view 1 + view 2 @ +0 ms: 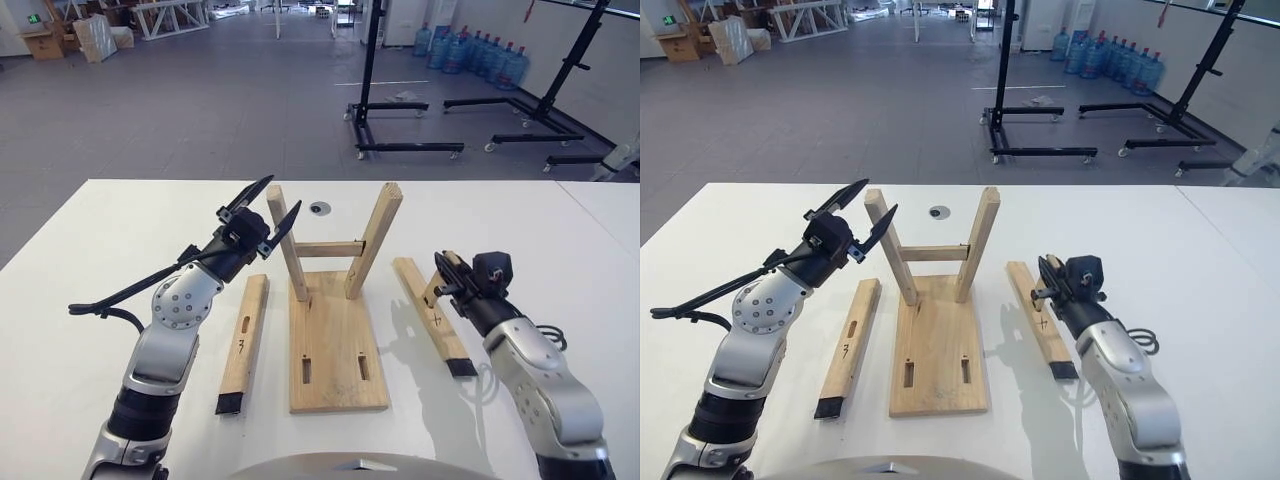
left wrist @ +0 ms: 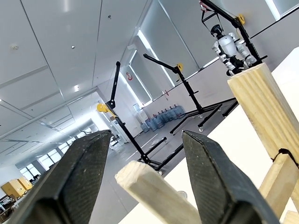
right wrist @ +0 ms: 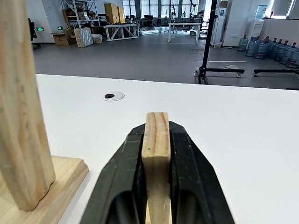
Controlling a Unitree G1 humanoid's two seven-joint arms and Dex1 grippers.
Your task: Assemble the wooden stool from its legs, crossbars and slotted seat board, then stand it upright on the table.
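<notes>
Stool [image 1: 332, 300] stands partly built at the middle of the white table [image 1: 80, 260]. Its seat board [image 1: 337, 360] lies flat with one short end towards the near edge, and two open slots [image 1: 306, 370] show in that near half. Left of the board, just beside it and roughly parallel, a loose left leg [image 1: 244, 340] lies flat with its dark-capped end nearest. A loose right leg [image 1: 440, 330] lies flat on the other side, angled a little away from the board, its dark cap also at the near end. The right gripper [image 1: 443, 262] sits low over the table by this leg's far half. Its fingers are pressed tight on a slim wooden bar [image 3: 156, 140] held on edge between them, and a thin cable [image 1: 545, 335] curls on the table beside that arm. At the board's far end two upright legs [image 1: 372, 240] rise from it, splayed apart towards their tops and joined partway up by a crossbar [image 1: 328, 249]. The left gripper [image 1: 284, 192] is up at the top of the left one, fingers [image 2: 70, 182] spread wide on either side of the leg's cut end, with a gap showing on each side. Beyond the stool a small round hole [image 1: 320, 208] is set in the table, towards the far edge. Past that edge a grey floor [image 1: 200, 100] runs back through a large hall. Black wheeled frames [image 1: 400, 110] stand right of centre, blue water bottles [image 1: 480, 50] are grouped by the far right wall, and boxes [image 1: 95, 35] sit at the far left.
</notes>
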